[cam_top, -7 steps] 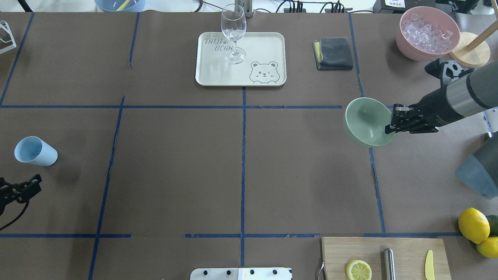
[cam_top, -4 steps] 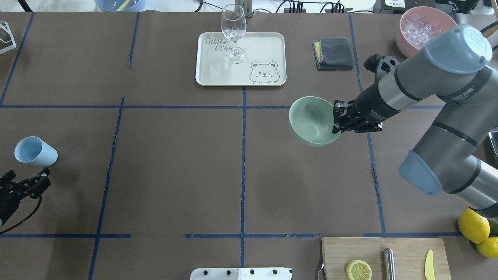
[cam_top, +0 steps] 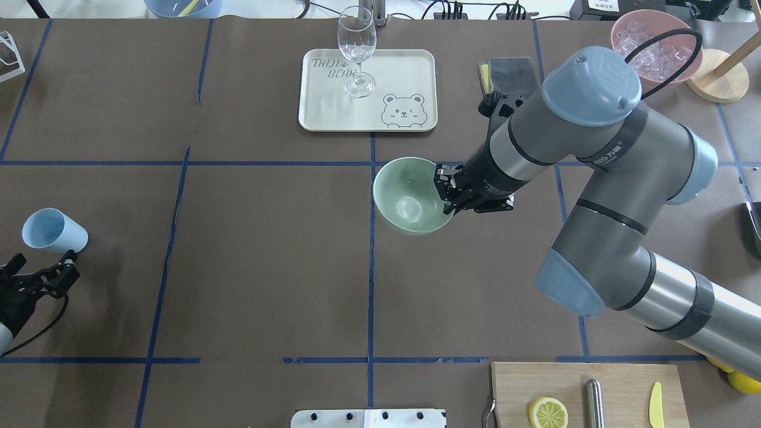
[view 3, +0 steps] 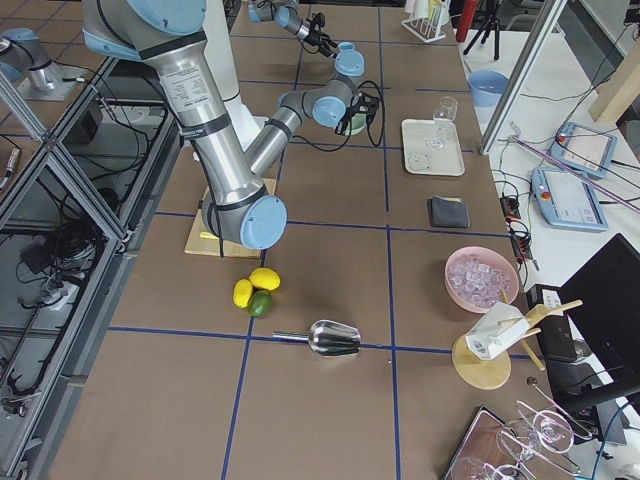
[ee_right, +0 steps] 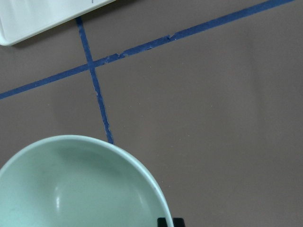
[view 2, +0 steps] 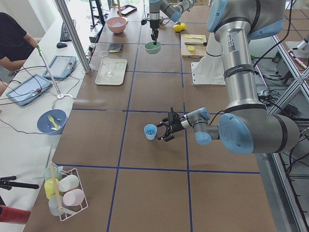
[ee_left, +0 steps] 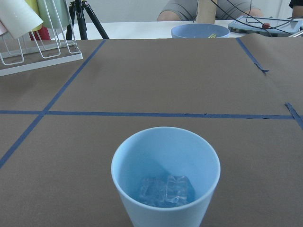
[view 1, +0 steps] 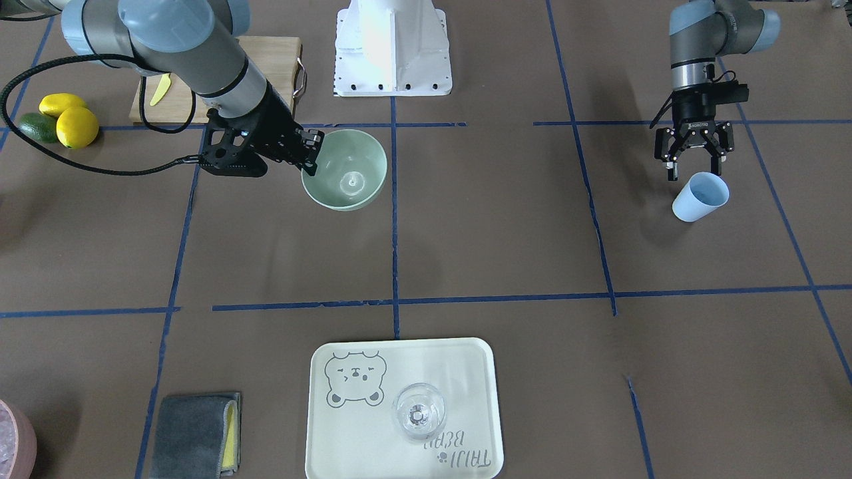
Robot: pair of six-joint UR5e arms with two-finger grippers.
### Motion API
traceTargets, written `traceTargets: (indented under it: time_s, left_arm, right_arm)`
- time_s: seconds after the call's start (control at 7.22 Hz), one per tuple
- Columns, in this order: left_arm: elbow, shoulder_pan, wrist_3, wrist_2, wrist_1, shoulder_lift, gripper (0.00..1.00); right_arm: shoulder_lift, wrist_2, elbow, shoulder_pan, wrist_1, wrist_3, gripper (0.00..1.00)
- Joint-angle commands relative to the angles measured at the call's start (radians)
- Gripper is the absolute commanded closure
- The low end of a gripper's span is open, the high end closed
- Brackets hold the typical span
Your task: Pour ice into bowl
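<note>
Far left: left gripper (view 1: 693, 163) has its fingers spread wide, holding nothing, moving slowly in toward the blue cup (cam_top: 54, 231). The cup is upright on the table, and the ice (ee_left: 165, 190) is a few clear cubes at its bottom. Back centre: wine glass (cam_top: 357, 47) standing on the bear tray (cam_top: 321, 113). Mid-table, just right of the centre tape line: the bowl (cam_top: 404, 184), mint green and empty, with the right gripper (cam_top: 447, 191) clamped on its right-hand rim. The bowl is held up off the table. Far right, back: pink tub (cam_top: 621, 27), partly behind the right arm.
</note>
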Motion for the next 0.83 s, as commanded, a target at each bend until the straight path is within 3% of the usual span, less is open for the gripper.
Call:
traceTargets:
  time_s: [0.0,0.69]
  left_arm:
    - [0.074,0.001,0.0,0.003,-0.037,-0.048,0.01]
    - [0.094,-0.08,0.026,0.005,-0.039,-0.065,0.03]
  right_arm:
    - [0.034,-0.052,-0.02,-0.049,0.0,0.037,1.0]
    - [0.082,-0.156,-0.047,-0.151,0.0,0.086,1.0]
